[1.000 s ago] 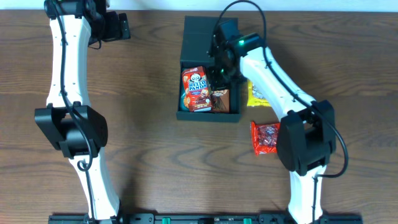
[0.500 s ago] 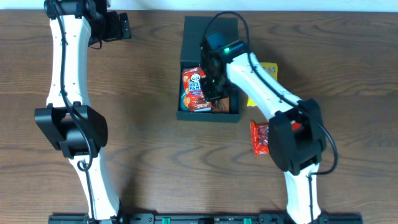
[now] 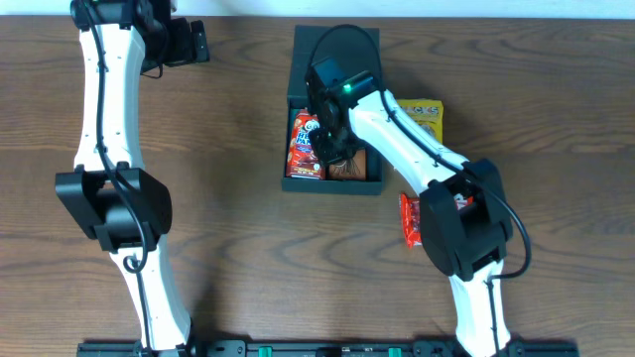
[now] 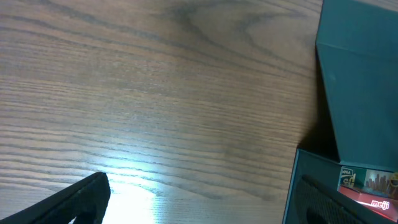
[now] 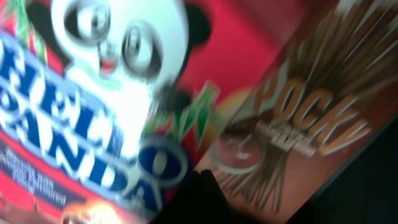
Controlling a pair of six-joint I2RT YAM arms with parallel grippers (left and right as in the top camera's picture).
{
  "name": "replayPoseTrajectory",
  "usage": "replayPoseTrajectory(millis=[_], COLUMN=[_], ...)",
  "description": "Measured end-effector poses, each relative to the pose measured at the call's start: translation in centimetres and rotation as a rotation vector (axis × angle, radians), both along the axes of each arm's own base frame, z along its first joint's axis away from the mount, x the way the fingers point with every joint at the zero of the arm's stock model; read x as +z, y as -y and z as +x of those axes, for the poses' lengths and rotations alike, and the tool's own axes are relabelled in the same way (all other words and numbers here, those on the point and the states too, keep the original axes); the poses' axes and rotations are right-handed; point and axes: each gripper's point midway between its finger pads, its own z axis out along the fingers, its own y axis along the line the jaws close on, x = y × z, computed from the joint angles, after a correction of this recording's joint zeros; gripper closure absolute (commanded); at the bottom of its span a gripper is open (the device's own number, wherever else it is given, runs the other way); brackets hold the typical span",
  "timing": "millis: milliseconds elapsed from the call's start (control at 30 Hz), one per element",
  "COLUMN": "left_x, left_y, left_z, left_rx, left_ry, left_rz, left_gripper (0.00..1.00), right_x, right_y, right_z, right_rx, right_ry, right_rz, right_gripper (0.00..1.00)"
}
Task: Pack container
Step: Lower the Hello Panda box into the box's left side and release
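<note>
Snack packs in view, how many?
4: Hello Panda and Pocky in the container; yellow pack and red pack on its right. More may be hidden.

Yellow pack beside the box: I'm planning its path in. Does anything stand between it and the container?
Yes. Seen from overhead, the right arm lies across the yellow pack's edge and the container's right wall, reaching inside. Nothing else shows between them.

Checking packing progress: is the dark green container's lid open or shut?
Open. The container has its flap lid folded back flat behind it, and the Hello Panda box and Pocky pack show inside.
</note>
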Motion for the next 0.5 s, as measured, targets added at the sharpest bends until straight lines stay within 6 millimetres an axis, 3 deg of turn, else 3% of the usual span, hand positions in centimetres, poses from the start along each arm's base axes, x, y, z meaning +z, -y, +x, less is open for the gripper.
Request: replayPoseTrajectory(millis=[200, 500], left_x=[0.0, 0.0], left_y=[0.0, 0.0], left_z=[0.0, 0.0], left_rx=[0.000, 0.000], left_ry=[0.000, 0.000], left_rz=[0.000, 0.000], left_gripper=[0.05, 0.05], right_x=[0.3, 0.5], right_y=[-0.2, -0.6], right_z=[2.3, 3.1], right_rx=[-0.018, -0.018], right_ry=[0.084, 0.117], right_rz=[0.025, 0.041], right_gripper=[0.98, 0.98])
